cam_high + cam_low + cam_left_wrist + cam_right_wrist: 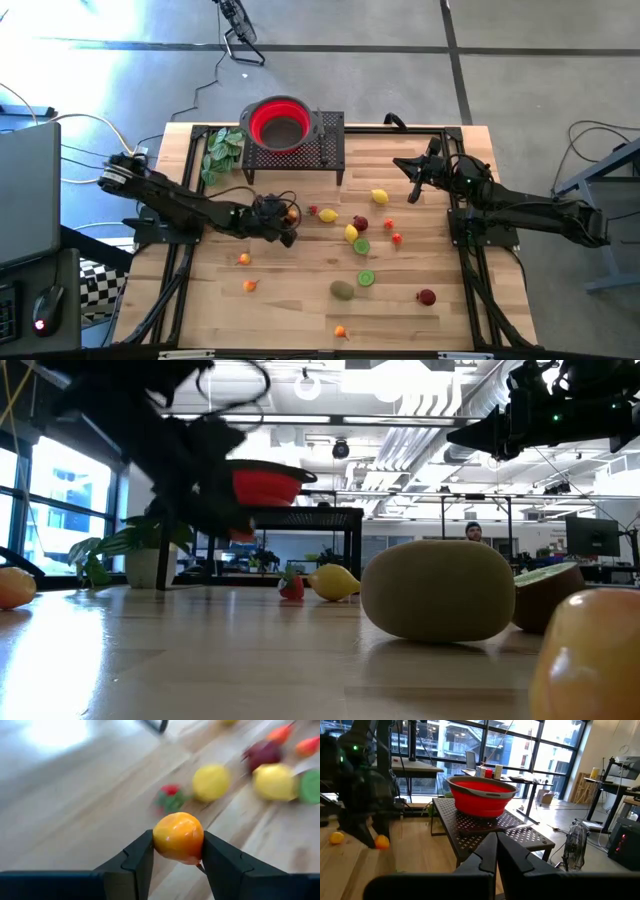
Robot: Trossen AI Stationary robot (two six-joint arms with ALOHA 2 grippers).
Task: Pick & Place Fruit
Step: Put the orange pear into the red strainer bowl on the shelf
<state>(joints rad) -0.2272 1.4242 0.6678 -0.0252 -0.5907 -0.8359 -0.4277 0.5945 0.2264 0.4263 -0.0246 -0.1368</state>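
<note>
A round yellow toy lemon (211,782) and a small red strawberry piece (170,797) lay just beyond the left gripper (178,851). Its fingers clamped a glossy orange toy fruit (178,836). The right gripper (496,851) waited closed, empty.

From my seat, the high camera looks straight down on the whole wooden table (300,300), far enough off to take in both arms and the floor around. The low camera sits at table-top level, looking flat across the boards into the room; a brown kiwi (438,590) sits very close to its lens. My left wrist camera looks past its own fingers (131,865) down at the table from close range. The right wrist camera faces level across the table toward the red bowl (482,796) on its black stand (495,827), with windows behind. That bowl also shows in the high view and the low view.
</note>
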